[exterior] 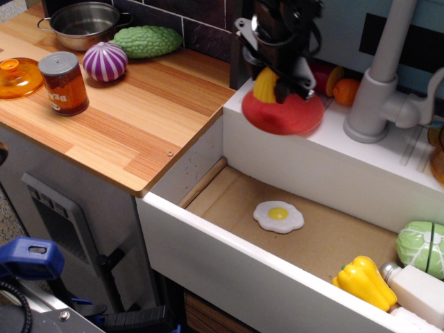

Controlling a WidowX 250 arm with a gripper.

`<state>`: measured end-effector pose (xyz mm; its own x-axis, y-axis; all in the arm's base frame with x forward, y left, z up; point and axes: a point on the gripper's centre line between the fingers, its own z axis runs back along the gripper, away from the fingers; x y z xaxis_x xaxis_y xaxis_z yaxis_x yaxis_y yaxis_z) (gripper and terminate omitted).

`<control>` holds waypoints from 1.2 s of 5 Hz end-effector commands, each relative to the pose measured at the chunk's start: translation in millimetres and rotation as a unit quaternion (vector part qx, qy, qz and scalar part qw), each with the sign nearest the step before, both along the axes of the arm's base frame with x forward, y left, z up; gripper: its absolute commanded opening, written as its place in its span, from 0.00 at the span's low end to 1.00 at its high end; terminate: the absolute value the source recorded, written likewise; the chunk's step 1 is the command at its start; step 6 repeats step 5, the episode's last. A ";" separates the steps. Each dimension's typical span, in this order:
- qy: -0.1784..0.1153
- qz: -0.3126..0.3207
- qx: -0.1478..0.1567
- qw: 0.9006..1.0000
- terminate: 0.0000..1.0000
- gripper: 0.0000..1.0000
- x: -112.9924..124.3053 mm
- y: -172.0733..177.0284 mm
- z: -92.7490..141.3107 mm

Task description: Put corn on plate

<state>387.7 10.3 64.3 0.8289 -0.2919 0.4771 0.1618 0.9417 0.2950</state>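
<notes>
Your gripper is clamped on the corn, long axis upright, hanging directly over the plate's left half; the plate lies straight below, so lower and release there.

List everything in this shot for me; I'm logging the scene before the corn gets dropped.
Ribbed toy corn piece: 1, yellow, in the gripper above the plate.
Round translucent plastic plate: 1, red, on the white sink ledge.
Steel pot: 1, silver, back left of the wooden counter.
Bumpy gourd: 1, green, beside the pot.
Striped onion: 1, purple and white, on the counter.
Labelled can: 1, orange, on the counter.
Knobbed transparent lid: 1, orange, left edge of the counter.
Fried egg: 1, white and yellow, in the sink.
Bell pepper: 1, yellow, sink's right.
Cabbage: 1, green, sink's right.
Faucet: 1, grey, ledge.
Gripper: 1, black, shut on the corn.
</notes>
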 end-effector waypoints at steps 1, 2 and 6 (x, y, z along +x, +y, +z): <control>-0.048 -0.024 -0.016 0.998 0.00 0.00 24.4 -0.3 7.7; -0.048 -0.024 -0.016 0.998 0.00 1.00 24.4 -0.3 7.7; -0.048 -0.024 -0.016 0.998 1.00 1.00 24.4 -0.3 7.7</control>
